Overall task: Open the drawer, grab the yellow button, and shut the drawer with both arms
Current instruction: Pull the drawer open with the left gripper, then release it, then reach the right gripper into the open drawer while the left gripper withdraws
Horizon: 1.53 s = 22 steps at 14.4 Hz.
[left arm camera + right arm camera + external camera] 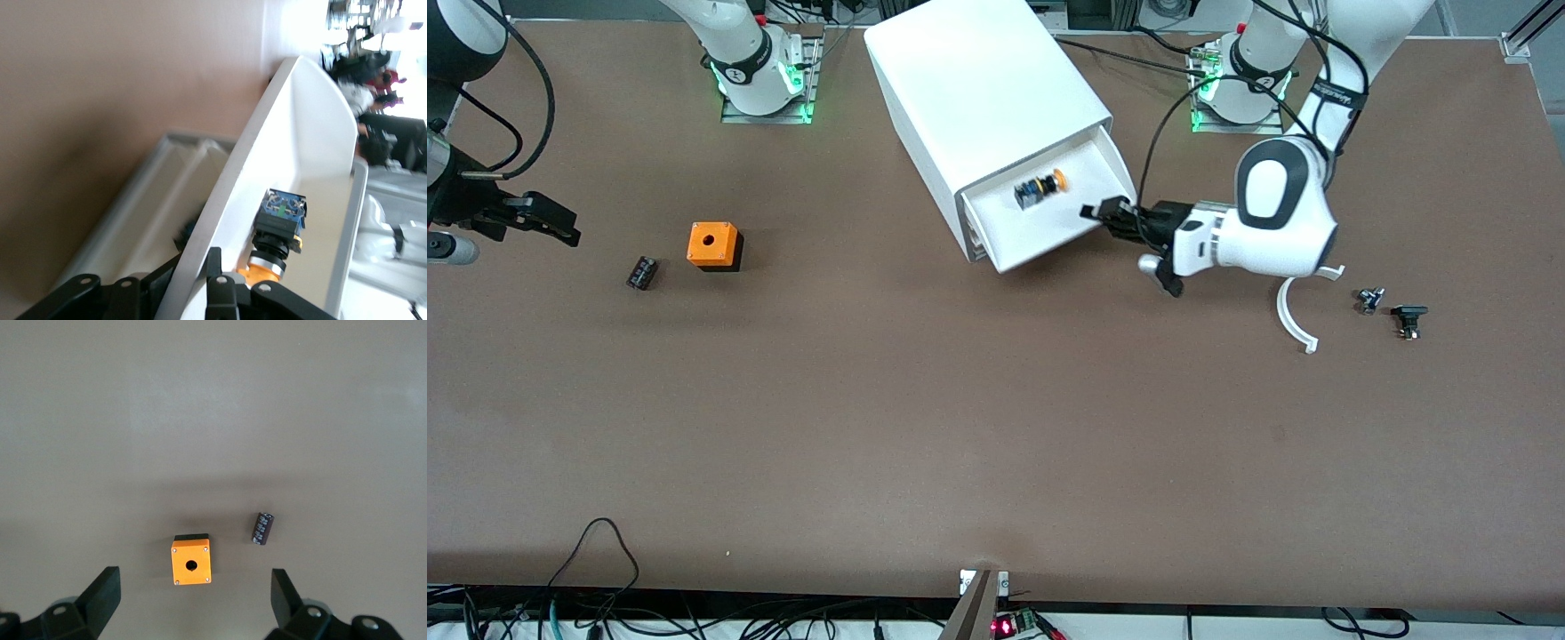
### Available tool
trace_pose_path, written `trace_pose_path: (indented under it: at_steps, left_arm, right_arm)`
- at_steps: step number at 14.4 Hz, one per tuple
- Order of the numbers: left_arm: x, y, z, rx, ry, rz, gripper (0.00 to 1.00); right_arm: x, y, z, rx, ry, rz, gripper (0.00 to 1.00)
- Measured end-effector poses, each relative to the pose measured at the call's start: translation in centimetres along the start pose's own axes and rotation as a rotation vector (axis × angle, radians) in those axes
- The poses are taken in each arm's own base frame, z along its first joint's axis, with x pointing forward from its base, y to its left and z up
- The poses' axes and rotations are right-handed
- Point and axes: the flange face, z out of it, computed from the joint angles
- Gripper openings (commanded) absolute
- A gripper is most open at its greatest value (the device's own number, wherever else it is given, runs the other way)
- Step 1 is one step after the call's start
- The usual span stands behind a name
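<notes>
At the drawer [1049, 209] rim, left gripper [1110, 216] jaws clench its wall; drawer open. Button [1040, 188] inside, untaken. Right gripper [543, 218] waits, jaws spread. Grab, close remain.

Top drawer [1049, 227] of the white cabinet [983, 89] is pulled out, a shallow white tray w/ its front wall pinched by the left gripper [1107, 216]. Button [1040, 188] lies on its side in the drawer, orange cap twd the left arm's end, black-and-blue body twd the right arm's.
</notes>
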Motion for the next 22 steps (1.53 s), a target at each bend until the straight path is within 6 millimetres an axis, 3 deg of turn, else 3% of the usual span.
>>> trace_pose_path:
  at_steps: [1, 2, 3, 9, 12, 14, 17, 22]
  left_arm:
    - [0.5, -0.2, -0.8, 0.011, 0.030, 0.001, 0.00]
    - [0.7, -0.3, -1.4, 0.016, 0.045, 0.000, 0.81]
    - [0.8, -0.5, -1.7, 0.019, 0.055, -0.001, 1.00]
    - [2.5, -0.9, -4.3, 0.100, 0.204, -0.017, 1.00]
    - [3.0, -1.3, -7.4, 0.140, 0.261, -0.006, 1.00]
    - [3.2, -1.7, -11.5, 0.158, 0.345, -0.012, 1.00]
    - [3.3, -1.6, -18.0, 0.174, 0.460, -0.008, 1.00]
    - [2.5, 2.3, -25.6, 0.427, 0.387, 0.161, 1.00]
  right_arm:
    - [-0.2, 0.0, 0.0, 0.001, 0.000, 0.000, 1.00]
    - [-0.3, 0.0, 0.1, 0.002, 0.002, 0.000, 1.00]
    - [-0.6, 0.0, 0.1, 0.003, 0.008, -0.001, 1.00]
    - [-2.4, -0.4, 1.1, 0.015, 0.030, -0.009, 1.00]
    - [-2.1, -3.7, 1.4, 0.070, 0.033, -0.047, 1.00]
    - [-2.2, -7.7, 1.7, 0.081, 0.026, -0.113, 1.00]
    - [-3.5, -16.1, 1.8, 0.081, 0.025, -0.264, 1.00]
    - [-7.9, -31.1, -1.3, 0.095, 0.094, -0.544, 1.00]
